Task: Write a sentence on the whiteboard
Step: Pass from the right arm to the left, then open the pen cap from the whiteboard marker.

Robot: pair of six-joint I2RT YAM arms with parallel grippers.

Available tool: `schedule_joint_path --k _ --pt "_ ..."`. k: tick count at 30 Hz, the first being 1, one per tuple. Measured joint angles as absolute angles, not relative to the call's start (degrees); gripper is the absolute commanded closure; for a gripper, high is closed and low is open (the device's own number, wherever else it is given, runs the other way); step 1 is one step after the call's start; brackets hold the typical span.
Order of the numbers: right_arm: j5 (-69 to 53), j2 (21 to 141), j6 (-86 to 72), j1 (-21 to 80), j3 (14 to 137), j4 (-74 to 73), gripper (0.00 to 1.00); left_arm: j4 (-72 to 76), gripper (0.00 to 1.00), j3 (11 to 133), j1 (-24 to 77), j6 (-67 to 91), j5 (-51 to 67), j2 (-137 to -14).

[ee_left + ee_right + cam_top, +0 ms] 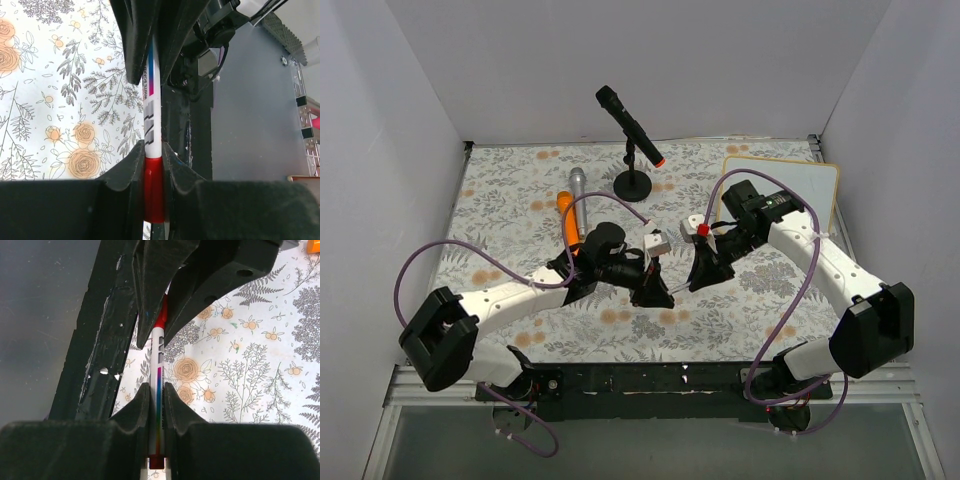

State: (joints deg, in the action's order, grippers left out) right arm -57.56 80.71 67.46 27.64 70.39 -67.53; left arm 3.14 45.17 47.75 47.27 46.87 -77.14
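left gripper (154, 155) closed on cap (154, 192) | right gripper (157, 389) closed on marker (152, 115) | risk: skewed pull-apart, cap slips from left or marker drags through right

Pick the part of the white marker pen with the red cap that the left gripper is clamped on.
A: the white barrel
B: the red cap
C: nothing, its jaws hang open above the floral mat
B: in the left wrist view the left gripper pinches the red cap of the white marker pen, while the right gripper clamps the striped barrel.
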Motion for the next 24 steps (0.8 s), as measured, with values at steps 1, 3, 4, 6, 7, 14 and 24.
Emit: schedule_joint_path --k 1,3,4,6,7,14,24 --pt "-57.5 80.7 67.4 27.6 70.4 -67.4 0.7 3.2 1.0 45.1 47.7 47.4 46.4 -77.1" --pt "-57.6 80.5 66.6 27.6 70.4 -67.2 0.28 4.5 1.0 44.2 47.9 47.9 45.1 -76.2" --pt "-57.6 80.3 65.3 27.6 70.3 -67.0 0.2 5.5 1.0 43.4 47.9 48.3 44.4 -75.4" --pt "-58.6 79.7 62.8 27.2 70.3 -65.9 0.1 8.2 1.0 40.6 47.9 49.2 42.2 -72.5" --pt "-59.6 79.3 61.5 26.6 70.3 -65.3 0.1 9.6 1.0 38.9 47.9 49.8 41.1 -70.6" --pt "-68.2 79.5 51.2 20.9 73.6 -61.1 0.13 22.4 1.0 30.4 49.2 54.9 34.5 -62.7" --pt "-75.2 79.4 30.4 24.1 67.5 -44.8 0.23 35.4 1.0 29.7 50.8 59.9 27.2 -66.1"
